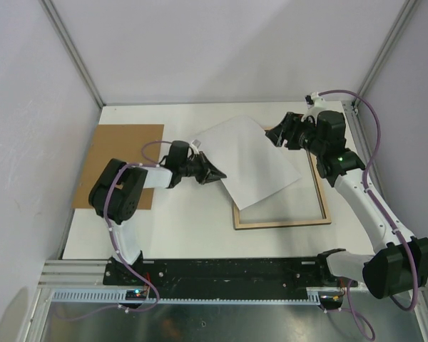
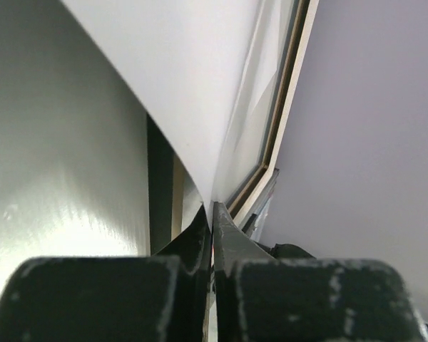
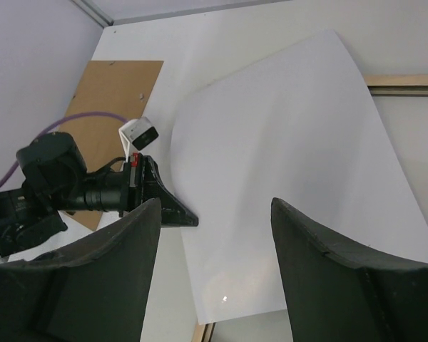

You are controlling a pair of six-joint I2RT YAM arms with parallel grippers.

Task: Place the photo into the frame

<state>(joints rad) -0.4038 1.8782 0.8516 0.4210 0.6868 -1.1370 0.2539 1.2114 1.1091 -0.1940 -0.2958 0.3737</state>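
On the white table [image 1: 171, 228], nearest the arm bases, lies the frame [image 1: 282, 219], pale wood side up, its near rail parallel to the table's front edge. Just beyond that rail, the left gripper [image 1: 217, 173] reaches in from the left, its jaws closed tight on the left edge of the photo [image 1: 250, 160]. The photo shows its plain white back. It sits askew, bowed upward from the pinched edge, covering the frame's left rail and far left corner, and its right part spreads over the pane. Farther back, the right gripper [image 1: 279, 135] hovers over the frame's far rail beside the photo's far corner, jaws spread wide and holding nothing. Off to the left, well apart from the frame, a brown cardboard board [image 1: 121, 153] lies flat under the left arm
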